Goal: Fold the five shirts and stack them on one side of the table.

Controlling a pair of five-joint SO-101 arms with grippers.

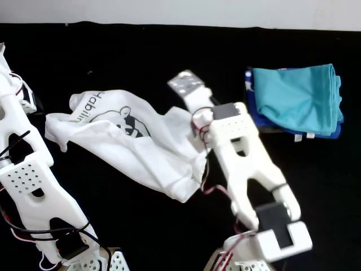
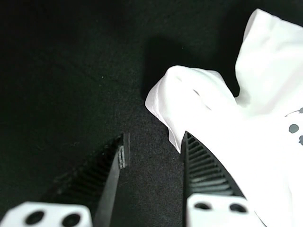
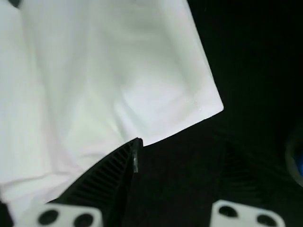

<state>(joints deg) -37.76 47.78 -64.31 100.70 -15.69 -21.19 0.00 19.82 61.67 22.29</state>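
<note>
Extended over the white shirt's hem with right gripper released; left gripper likewise released beside its edge.

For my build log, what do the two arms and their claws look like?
The left arm and right arm are white plastic shells with black motor blocks and loose red, black and white cables; the left has a perforated panel. The left claw and right claw have black ribbed fingers on white mounts with two round holes.
</note>
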